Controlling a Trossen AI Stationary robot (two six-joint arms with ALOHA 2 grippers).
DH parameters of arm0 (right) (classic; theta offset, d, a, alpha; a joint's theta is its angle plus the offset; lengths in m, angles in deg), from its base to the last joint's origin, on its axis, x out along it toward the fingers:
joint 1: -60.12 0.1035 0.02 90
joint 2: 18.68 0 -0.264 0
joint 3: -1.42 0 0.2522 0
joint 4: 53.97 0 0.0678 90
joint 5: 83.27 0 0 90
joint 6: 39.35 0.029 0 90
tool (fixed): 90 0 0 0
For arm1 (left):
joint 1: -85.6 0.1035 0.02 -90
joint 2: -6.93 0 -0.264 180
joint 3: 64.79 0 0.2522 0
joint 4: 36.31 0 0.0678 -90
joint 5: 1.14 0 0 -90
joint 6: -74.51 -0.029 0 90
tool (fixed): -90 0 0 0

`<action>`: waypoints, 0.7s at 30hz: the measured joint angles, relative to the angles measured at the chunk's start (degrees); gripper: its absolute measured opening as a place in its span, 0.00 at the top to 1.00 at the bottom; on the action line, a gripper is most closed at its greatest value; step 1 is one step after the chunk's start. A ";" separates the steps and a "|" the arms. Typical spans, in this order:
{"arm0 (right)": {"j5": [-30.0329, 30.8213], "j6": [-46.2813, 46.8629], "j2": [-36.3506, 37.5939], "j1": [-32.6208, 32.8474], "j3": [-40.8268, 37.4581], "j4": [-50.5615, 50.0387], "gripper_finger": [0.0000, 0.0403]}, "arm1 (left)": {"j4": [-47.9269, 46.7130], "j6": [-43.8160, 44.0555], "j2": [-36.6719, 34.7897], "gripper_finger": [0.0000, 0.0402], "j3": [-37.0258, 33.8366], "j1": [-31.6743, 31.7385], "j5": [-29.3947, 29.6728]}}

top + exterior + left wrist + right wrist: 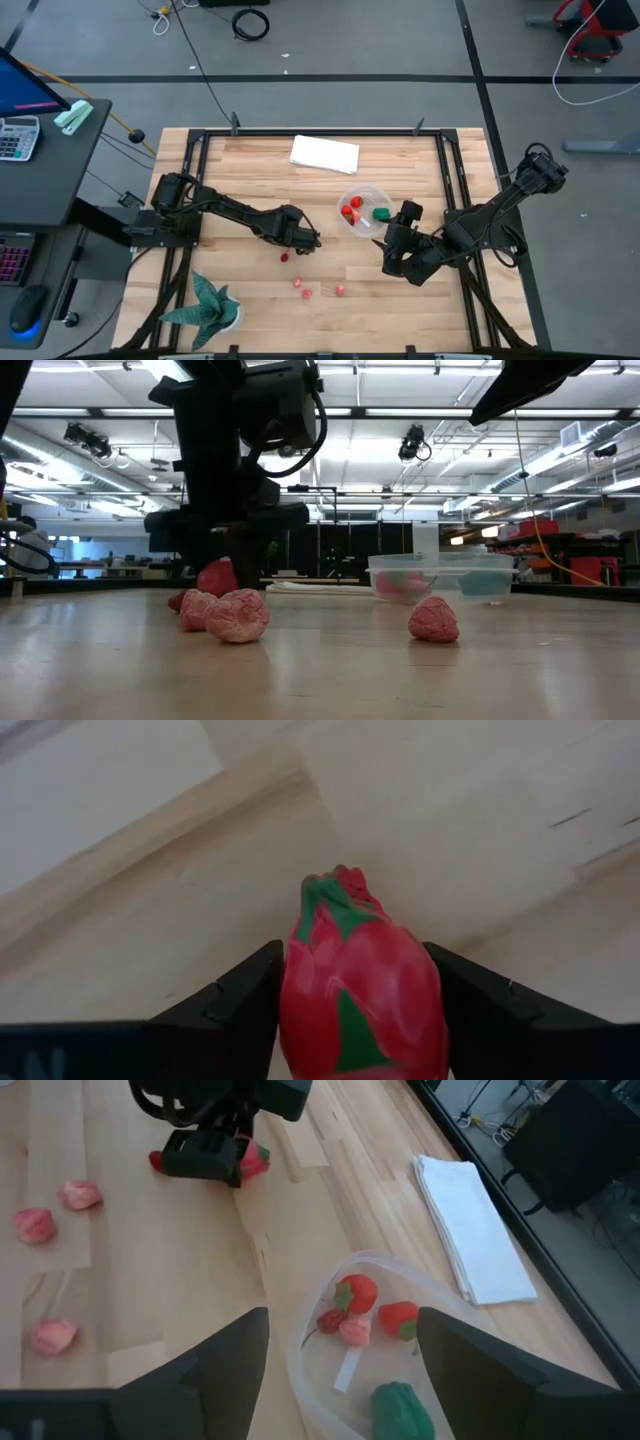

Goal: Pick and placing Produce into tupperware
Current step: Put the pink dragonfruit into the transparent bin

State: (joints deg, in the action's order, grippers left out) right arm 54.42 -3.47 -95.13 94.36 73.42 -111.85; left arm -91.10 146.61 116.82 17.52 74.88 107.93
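Plant (207, 305) at the near left corner of the table (400, 290), spiky teal leaves, not part of the job.

Left gripper (310, 240) low over mid-table. Its wrist view shows a red fruit (362, 995) with green streaks between the two dark fingers (232, 1005); jaws set close on either flank of it, touching or nearly so. Cannot tell if the grip is firm. The fruit looks glossy, smooth, egg-shaped with a leafy tip.

Risk: slick rounded skin could squirt out if the squeeze lands off-centre, or drop on the way across to the tub.

Loose produce on the boards: one small red piece (284, 257) just beside the left gripper, three pink ones (304, 291) nearer the front edge. Low view shows these as lumpy, wrinkled, matte. Light things; a brushing finger would likely roll them.

White cloth (325, 154), folded flat, at the far edge.

Tub (375, 192) right of centre: round, clear, thin-walled. Inside are several red pieces (360, 1293) and one green (402, 1413). Likely to slide if nudged.

Right gripper (384, 242) just beside the tub, jaws wide, empty.
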 joint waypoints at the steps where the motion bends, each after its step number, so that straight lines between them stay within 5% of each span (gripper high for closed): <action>1: 0.00 0.00 0.00 -0.02 0.00 0.00 0.34 | 0.84 0.02 -0.02 0.46 0.00 0.00 0.02; 21: 0.08 0.00 0.02 0.00 0.00 0.00 0.34 | 52.92 -27.34 -0.09 0.45 -0.02 4.41 7.68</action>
State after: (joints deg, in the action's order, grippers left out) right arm 54.50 -3.47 -95.11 94.36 73.42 -111.85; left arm -38.18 119.26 116.73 17.50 79.29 115.61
